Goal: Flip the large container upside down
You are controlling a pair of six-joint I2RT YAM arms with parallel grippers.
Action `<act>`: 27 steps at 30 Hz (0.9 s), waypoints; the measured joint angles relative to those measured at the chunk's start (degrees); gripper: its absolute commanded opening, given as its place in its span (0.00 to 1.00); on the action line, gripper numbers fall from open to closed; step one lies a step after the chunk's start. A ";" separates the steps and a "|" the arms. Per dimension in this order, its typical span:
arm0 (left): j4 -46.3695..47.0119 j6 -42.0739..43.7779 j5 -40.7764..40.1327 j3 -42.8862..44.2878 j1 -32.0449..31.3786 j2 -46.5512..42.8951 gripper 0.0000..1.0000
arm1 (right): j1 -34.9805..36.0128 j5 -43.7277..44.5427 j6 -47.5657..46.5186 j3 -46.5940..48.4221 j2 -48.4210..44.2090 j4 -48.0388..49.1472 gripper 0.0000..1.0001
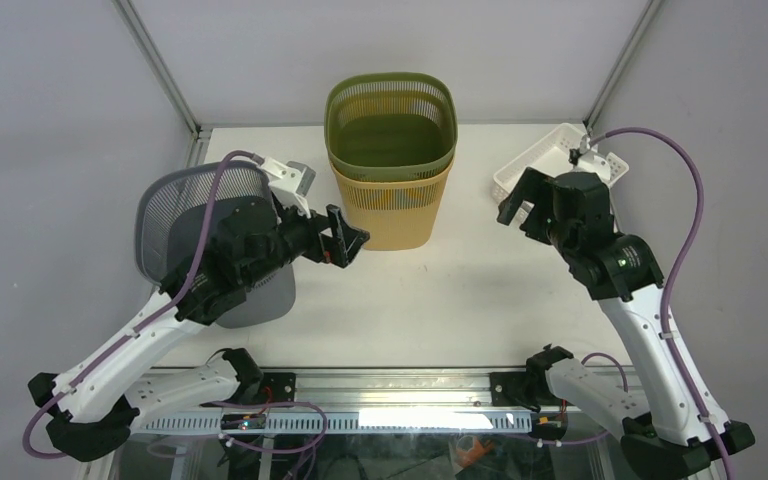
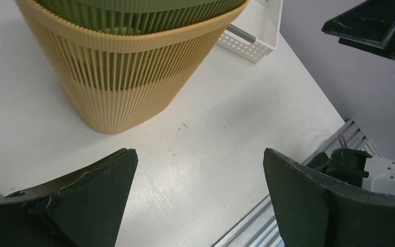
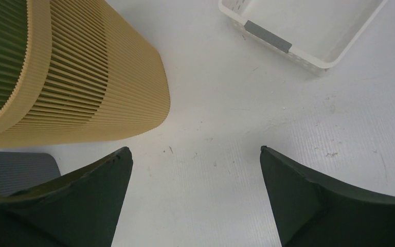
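The left fingers (image 2: 92,200) are spread wide and nothing is held between them. They are pointed at the lower wall of the yellow bin (image 2: 118,87), which is near but is not touched. The right fingers (image 3: 82,200) are opened wide as well and are empty. They are turned towards the same bin from the other side, and bare tabletop (image 3: 226,154) is seen between them.

The yellow bin is stood upright at the rear middle of the tabletop, with its mouth up. A green bin (image 1: 390,135) is nested inside it, and the green rim is raised above the yellow rim.

A white tray (image 1: 550,165) is placed at the rear right corner, just behind the right fingers. A grey bin (image 1: 170,215) is found at the left edge, tilted, and it is partly hidden under the left arm (image 1: 150,340).
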 measured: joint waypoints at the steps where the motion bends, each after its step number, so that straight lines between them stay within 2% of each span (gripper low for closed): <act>1: -0.04 -0.11 -1.03 -0.46 0.00 -0.72 0.99 | 0.00 -0.44 0.00 -0.20 -0.20 -0.02 1.00; 8: -0.11 -1.38 -3.39 -2.84 -1.22 -1.29 0.99 | 0.00 -2.84 1.05 -2.93 -1.01 -0.04 1.00; 14: -1.36 -1.68 -6.62 -2.16 -9.68 3.67 0.99 | 0.00 -3.50 2.40 -7.04 2.10 -0.87 1.00; 18: -7.91 -1.81 -12.50 7.26 -15.58 10.23 0.99 | 0.13 -4.26 3.28 -9.94 4.28 -2.14 0.99; 20: -10.05 -1.92 -16.48 12.94 -16.52 11.78 0.99 | 0.15 -4.24 3.48 -10.21 4.44 -2.73 0.99; 27: -17.35 -4.66 -34.95 28.04 -16.46 8.04 0.99 | 0.57 -5.33 2.95 -10.16 3.89 -1.73 1.00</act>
